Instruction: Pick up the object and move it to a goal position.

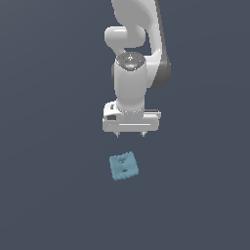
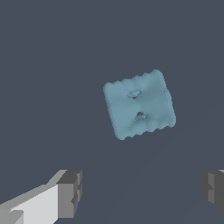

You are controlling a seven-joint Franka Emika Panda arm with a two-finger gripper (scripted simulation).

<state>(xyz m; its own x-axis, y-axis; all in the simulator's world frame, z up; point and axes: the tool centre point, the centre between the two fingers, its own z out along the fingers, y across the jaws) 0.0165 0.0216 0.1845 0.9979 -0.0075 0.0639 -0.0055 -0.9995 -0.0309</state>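
The object (image 1: pixel 123 166) is a small light teal-blue, roughly square flat block with jagged edges and two dark notches on top. It lies flat on the dark grey floor, turned a little askew. It also shows in the wrist view (image 2: pixel 139 104). My gripper (image 1: pixel 130 134) hangs above the floor, just behind the block in the exterior view, pointing down. Its jaws stand wide apart and hold nothing. In the wrist view both fingertips (image 2: pixel 70 192) show, with the gripper (image 2: pixel 142 190) apart from the block and not around it.
The white arm (image 1: pixel 131 73) rises behind the gripper toward the top of the exterior view. The dark grey floor (image 1: pixel 49 195) is plain and even all around.
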